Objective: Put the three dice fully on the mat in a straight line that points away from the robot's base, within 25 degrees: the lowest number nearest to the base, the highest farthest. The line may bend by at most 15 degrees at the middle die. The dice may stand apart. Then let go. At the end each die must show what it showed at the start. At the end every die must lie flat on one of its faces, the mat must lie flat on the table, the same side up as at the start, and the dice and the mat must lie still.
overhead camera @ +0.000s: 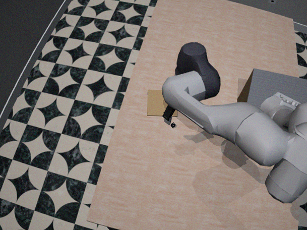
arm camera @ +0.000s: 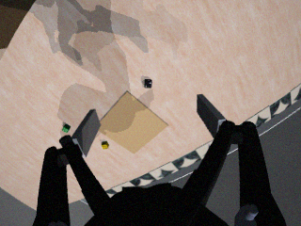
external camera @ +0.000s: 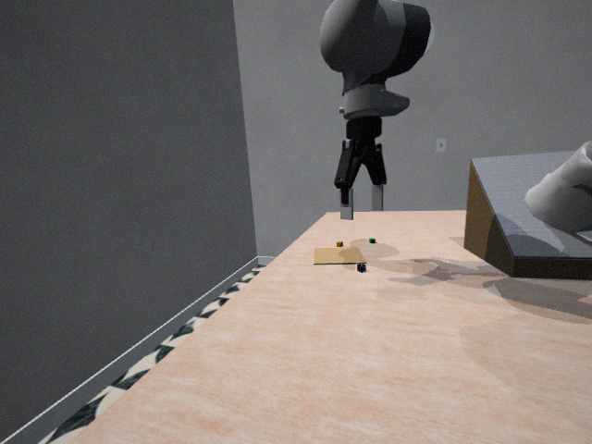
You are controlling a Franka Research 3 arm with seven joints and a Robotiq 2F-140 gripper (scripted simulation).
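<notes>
A tan mat (overhead camera: 154, 104) (external camera: 332, 256) (arm camera: 128, 131) lies flat on the table near its left edge. A black die (overhead camera: 173, 125) (external camera: 361, 267) (arm camera: 147, 82) lies on the table just off the mat's near corner. A yellow die (external camera: 339, 243) (arm camera: 104, 145) lies just beyond the mat's far edge, and a green die (external camera: 372, 240) (arm camera: 66, 128) lies farther back and to the right. All three are off the mat. In the top view the arm hides the yellow and green dice. My gripper (external camera: 362, 210) (arm camera: 146, 110) is open and empty, hanging high above the mat area.
A grey box with brown sides (overhead camera: 277, 86) (external camera: 525, 215) stands on the wooden table (overhead camera: 203, 27) (external camera: 334, 358) by the robot's base. The table's left edge drops to a checkered floor (overhead camera: 58, 94).
</notes>
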